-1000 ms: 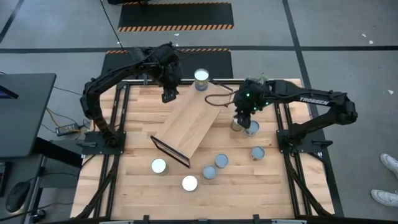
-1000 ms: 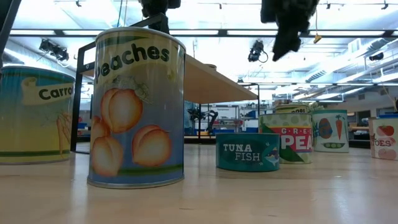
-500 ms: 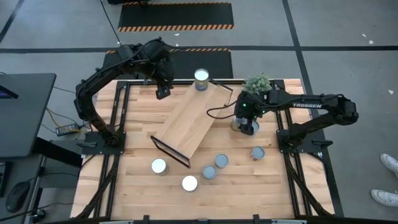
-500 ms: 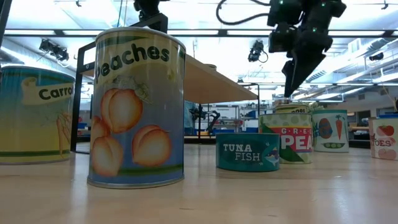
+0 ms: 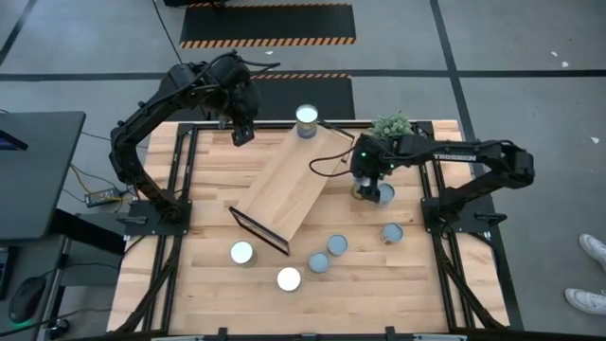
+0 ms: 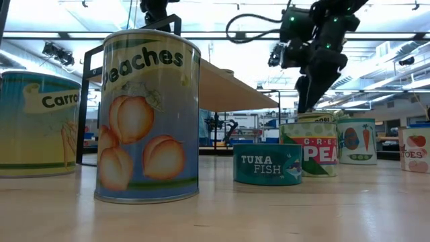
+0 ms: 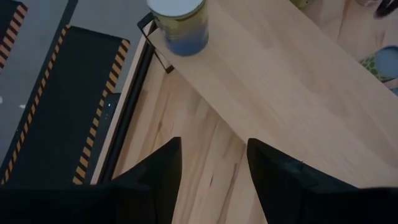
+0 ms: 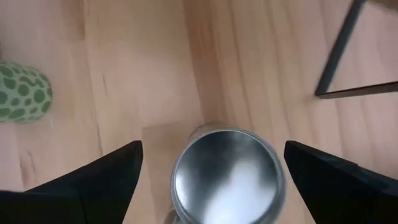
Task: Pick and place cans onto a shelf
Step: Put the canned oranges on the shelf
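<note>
My right gripper hides most of the can under it in the high view; only a sliver of its top shows beside my fingers. My fingers are spread wide to either side of its silvery lid, not touching. Since a second ago this gripper has dropped lower over the can, and my left gripper, fingers apart, has pulled back toward the table's far left edge. One can stands on the shelf's far end. The plant sits just behind my right gripper; five other cans stand in front of the shelf
</note>
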`<action>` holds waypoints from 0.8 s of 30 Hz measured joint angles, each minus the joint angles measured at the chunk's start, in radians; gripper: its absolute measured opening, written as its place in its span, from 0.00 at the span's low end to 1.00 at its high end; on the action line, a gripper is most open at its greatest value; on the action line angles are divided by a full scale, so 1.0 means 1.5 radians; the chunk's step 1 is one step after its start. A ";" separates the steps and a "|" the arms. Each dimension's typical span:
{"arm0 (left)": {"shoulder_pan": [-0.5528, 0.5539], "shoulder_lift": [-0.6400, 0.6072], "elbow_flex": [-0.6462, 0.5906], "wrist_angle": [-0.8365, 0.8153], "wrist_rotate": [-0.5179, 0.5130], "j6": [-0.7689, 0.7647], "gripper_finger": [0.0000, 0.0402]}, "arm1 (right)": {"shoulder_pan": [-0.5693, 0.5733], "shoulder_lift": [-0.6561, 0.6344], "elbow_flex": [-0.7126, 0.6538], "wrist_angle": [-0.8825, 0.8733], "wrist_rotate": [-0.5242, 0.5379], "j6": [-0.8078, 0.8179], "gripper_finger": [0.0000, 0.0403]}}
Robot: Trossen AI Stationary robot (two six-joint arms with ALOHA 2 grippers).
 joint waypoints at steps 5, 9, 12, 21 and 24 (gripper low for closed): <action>0.000 0.000 0.000 -0.010 0.000 -0.006 0.47 | 0.000 0.027 0.000 0.003 0.042 -0.010 0.99; 0.000 0.000 0.000 -0.022 0.000 -0.005 0.47 | 0.000 0.030 0.000 -0.016 0.039 -0.009 0.99; 0.000 0.000 0.000 -0.023 0.000 -0.002 0.47 | -0.005 0.030 0.000 -0.022 0.038 -0.009 0.99; 0.004 0.001 0.000 -0.023 0.000 0.008 0.47 | -0.019 0.074 -0.019 -0.006 0.023 -0.064 0.89; 0.004 0.001 0.000 -0.023 0.000 0.009 0.47 | -0.019 0.084 -0.018 -0.002 0.026 -0.087 0.81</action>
